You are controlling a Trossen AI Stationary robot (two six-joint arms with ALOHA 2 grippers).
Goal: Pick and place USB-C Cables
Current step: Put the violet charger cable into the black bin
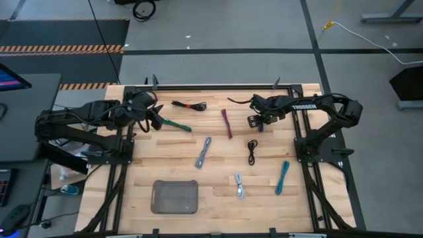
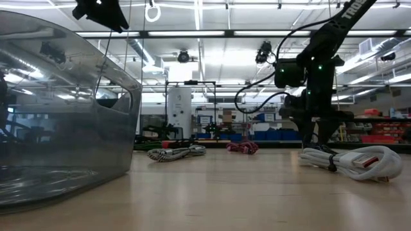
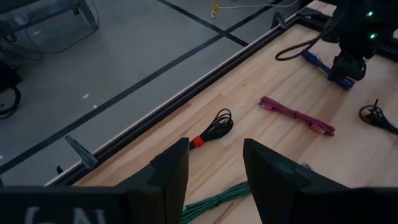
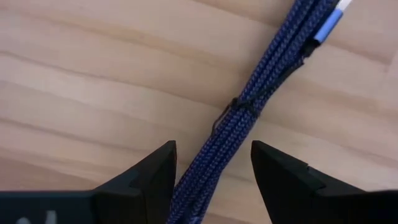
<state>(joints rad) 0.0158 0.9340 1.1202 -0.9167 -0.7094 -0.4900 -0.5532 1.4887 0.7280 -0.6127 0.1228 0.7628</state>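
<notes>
Several short bundled cables lie on the wooden table. My right gripper (image 4: 213, 152) is open and low over the purple cable (image 4: 249, 102), one finger on each side of the bundle. My left gripper (image 3: 215, 152) is open and high above the table, with the green cable (image 3: 219, 198) in its view. Beyond it lie the black-red cable (image 3: 214, 129) and the maroon cable (image 3: 296, 115). In the high view the grey cable (image 1: 203, 153), black cable (image 1: 252, 151), white cable (image 1: 238, 185) and teal cable (image 1: 283, 177) lie flat nearer the front.
The translucent grey tray (image 1: 175, 197) sits near the table's near edge, left of centre, and fills the left of the low view (image 2: 64, 115). A raised black rail (image 3: 186, 93) runs along the far edge. Bare wood lies between the cables.
</notes>
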